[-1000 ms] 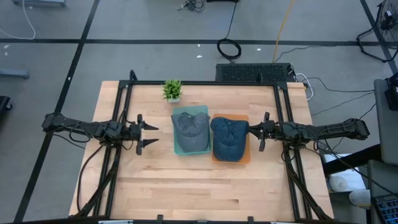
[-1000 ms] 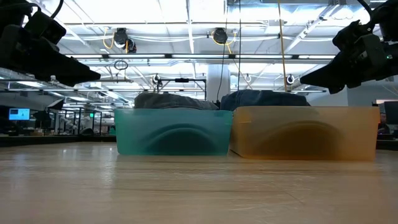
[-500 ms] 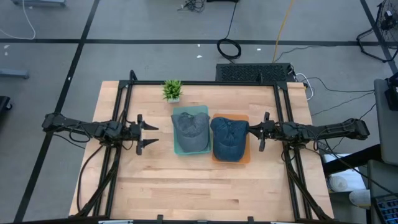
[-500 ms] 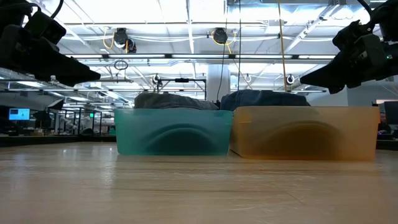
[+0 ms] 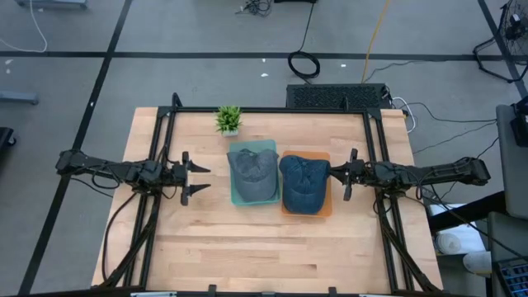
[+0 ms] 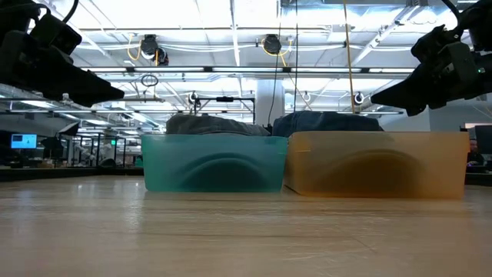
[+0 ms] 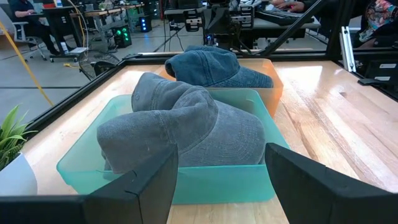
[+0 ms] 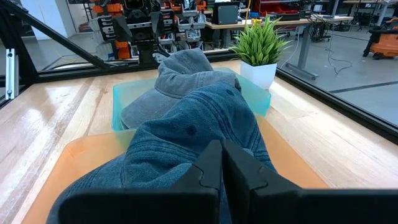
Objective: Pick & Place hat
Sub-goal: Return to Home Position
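The blue denim cap [image 5: 304,183] lies in the orange plastic bin [image 5: 327,157], crown up, and rises above the bin's rim. You find this bin near the middle of the light wooden worktop [image 5: 247,247].

Touching the orange bin's left side stands a teal plastic bin [image 5: 268,145]. It holds a grey fabric cap [image 5: 252,172], which also stands proud of its rim. In the low view both bins sit flat on the worktop, side by side, with the two crowns showing above them.

Behind the teal bin, near the far edge of the worktop, a small green plant in a white pot [image 5: 228,119] stands upright. It is apart from both bins. A black metal frame [image 5: 272,110] runs along the worktop's far edge and sides.

The right gripper [image 5: 333,172] hangs at the right edge of the orange bin, raised above rim height and pointing at the blue cap. Its jaws are closed together and grip nothing.

The left gripper [image 5: 203,179] hangs left of the teal bin, apart from it and off the worktop, pointing at the grey cap. Its jaws stand part open and empty.
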